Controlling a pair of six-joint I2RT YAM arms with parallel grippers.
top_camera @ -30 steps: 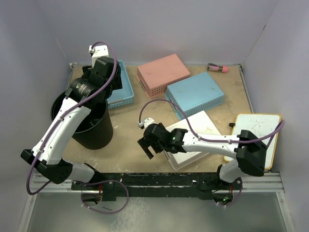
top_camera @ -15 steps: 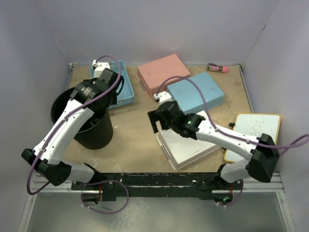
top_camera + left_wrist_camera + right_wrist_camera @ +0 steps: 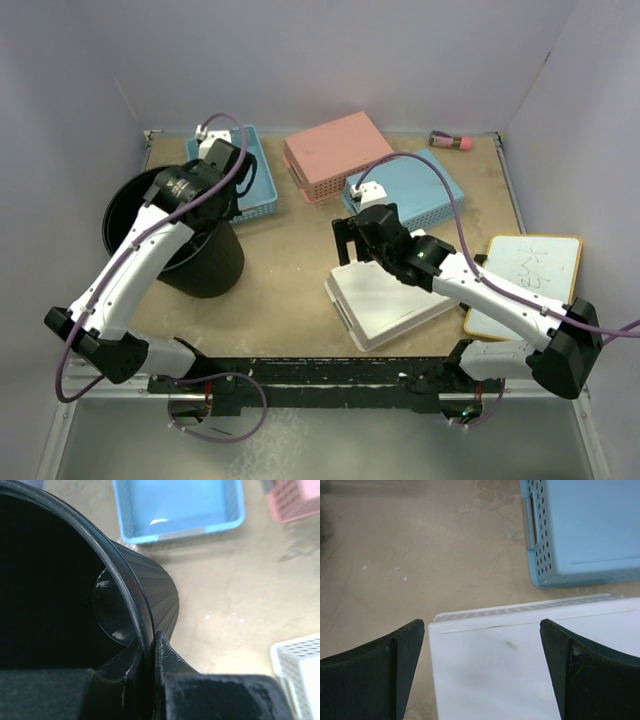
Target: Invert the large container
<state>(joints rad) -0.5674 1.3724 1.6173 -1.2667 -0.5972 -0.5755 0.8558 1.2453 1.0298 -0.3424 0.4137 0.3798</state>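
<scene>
The large container [image 3: 205, 268], a tall black round bin with ribbed sides, stands at the left of the table with its mouth up, leaning slightly. My left gripper [image 3: 214, 212] is shut on its rim at the far right side. In the left wrist view the rim [image 3: 131, 607] runs between the closed fingers of the left gripper [image 3: 152, 641], one inside the bin and one against the ribbed outer wall [image 3: 162, 592]. My right gripper [image 3: 349, 238] hangs open over the far left corner of the white basket [image 3: 520, 670], holding nothing; the right gripper [image 3: 482, 626] shows its jaws wide apart.
An open blue tray [image 3: 252, 185] lies just behind the bin. A pink basket [image 3: 335, 152] and a blue basket [image 3: 412, 190] lie upside down at the back. The white basket [image 3: 385, 300] sits mid-front, a yellow-rimmed board [image 3: 527, 285] at the right, a small pink object [image 3: 452, 141] at the back right.
My left gripper has closed on the bin's rim, and the bin has shifted and leaned a little. My right arm has swung back and to the right, over the white basket's far edge.
</scene>
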